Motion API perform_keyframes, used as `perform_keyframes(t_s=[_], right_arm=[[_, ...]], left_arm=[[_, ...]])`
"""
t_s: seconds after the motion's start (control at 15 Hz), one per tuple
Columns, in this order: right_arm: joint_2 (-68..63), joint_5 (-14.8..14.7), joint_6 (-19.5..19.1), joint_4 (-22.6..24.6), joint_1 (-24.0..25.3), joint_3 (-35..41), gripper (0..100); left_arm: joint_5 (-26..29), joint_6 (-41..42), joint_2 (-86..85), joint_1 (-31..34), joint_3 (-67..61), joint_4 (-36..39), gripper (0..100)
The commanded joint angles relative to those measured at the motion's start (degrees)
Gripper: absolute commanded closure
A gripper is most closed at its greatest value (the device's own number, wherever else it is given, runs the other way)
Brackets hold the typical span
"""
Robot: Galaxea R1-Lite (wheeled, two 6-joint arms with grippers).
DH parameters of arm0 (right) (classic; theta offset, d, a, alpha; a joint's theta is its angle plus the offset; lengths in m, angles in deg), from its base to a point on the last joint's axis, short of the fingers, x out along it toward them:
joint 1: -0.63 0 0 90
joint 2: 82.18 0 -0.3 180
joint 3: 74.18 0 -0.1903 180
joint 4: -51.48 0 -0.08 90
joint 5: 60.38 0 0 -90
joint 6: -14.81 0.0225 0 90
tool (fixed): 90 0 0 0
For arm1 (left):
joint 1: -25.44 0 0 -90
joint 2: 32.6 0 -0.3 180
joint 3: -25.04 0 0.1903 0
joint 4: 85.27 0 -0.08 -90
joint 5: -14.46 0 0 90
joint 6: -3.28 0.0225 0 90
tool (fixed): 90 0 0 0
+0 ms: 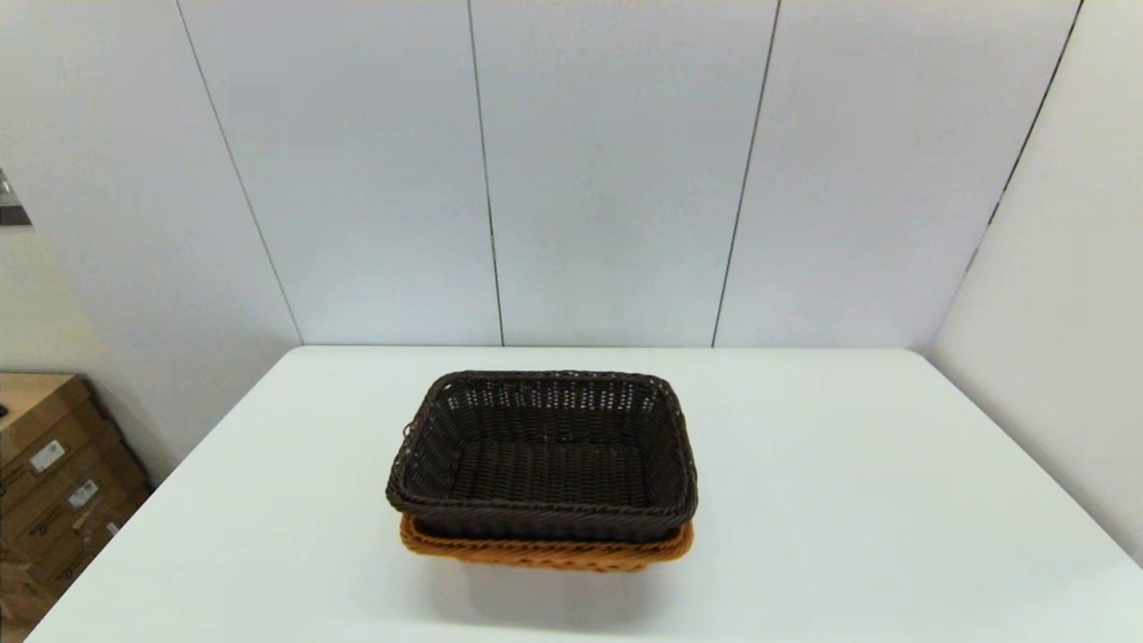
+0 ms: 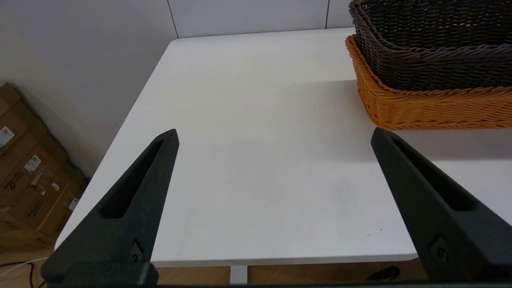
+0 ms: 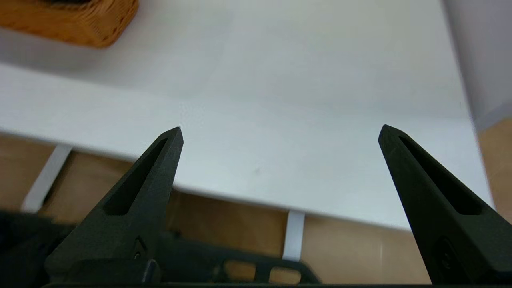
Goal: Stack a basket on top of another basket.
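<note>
The dark brown basket [image 1: 545, 451] sits nested inside the orange-tan basket [image 1: 545, 552] near the middle of the white table [image 1: 848, 500]. Only the orange-tan rim and front wall show below it in the head view. The left wrist view shows both, dark basket [image 2: 432, 44] on orange-tan basket [image 2: 432, 106], well ahead of my left gripper [image 2: 274, 134], which is open and empty near the table's front edge. My right gripper [image 3: 280, 130] is open and empty at the table's front edge, with a corner of the orange-tan basket [image 3: 76, 20] far off. Neither arm shows in the head view.
Cardboard boxes [image 1: 54, 482] stand on the floor left of the table. White wall panels close the back and right sides. The table's front edge [image 3: 240, 196] lies just under the right gripper.
</note>
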Motion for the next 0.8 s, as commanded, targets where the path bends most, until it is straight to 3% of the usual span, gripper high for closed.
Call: perform_keyframes(t_s=[0.07,0.4,0.67,0.8], right_arm=[[6.52,0.09,-1.29,6.61,-1.62,7.40,0],[13.56,-0.09,-1.99,8.46,-1.88,12.06,0],[13.56,-0.09,-1.47,19.80,-1.88,16.28,0],[13.56,0.00,-1.38,22.52,-1.88,17.24,0]], left_arm=[[-0.03,0.01,0.07,0.00,-0.01,-0.10,0],[-0.03,0.01,0.07,0.00,-0.01,-0.02,0],[-0.03,0.01,0.07,0.00,-0.01,-0.10,0],[-0.03,0.01,0.07,0.00,-0.01,-0.02,0]])
